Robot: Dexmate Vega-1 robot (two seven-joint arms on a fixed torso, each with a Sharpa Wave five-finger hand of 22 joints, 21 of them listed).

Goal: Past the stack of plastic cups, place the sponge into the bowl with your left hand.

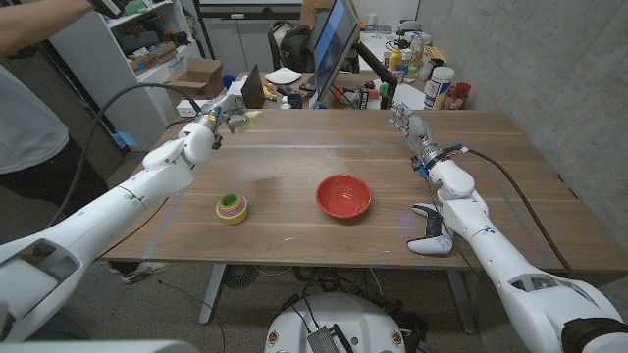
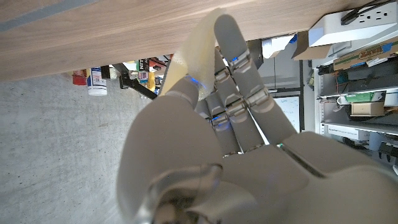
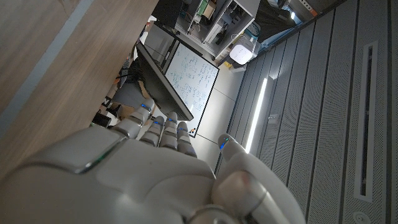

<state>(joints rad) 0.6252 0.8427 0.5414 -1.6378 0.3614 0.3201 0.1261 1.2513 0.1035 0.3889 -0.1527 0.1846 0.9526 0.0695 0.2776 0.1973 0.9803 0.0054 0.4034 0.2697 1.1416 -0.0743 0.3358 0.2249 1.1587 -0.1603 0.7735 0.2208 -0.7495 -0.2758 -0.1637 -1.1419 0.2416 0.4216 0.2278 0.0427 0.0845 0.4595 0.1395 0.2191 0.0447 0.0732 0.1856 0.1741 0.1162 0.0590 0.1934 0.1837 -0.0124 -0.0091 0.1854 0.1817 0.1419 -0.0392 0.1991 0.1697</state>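
Note:
At the table's far left my left hand (image 1: 226, 110) is raised and pinches a pale yellow sponge (image 1: 253, 116). The left wrist view shows that sponge (image 2: 194, 46) pressed between the thumb and the fingers (image 2: 239, 68). The red bowl (image 1: 343, 196) sits empty in the middle of the table, well nearer than the hand. A stack of coloured plastic cups (image 1: 232, 208) stands to the bowl's left, between the hand and the front edge. My right hand (image 1: 406, 122) is at the far right, its fingers (image 3: 163, 127) stretched out and holding nothing.
A white and black game controller (image 1: 432, 235) lies at the front right beside my right forearm. A monitor (image 1: 334, 44), a dark laptop (image 1: 252, 86), bottles and clutter line the far edge. A person (image 1: 25, 108) stands at the left.

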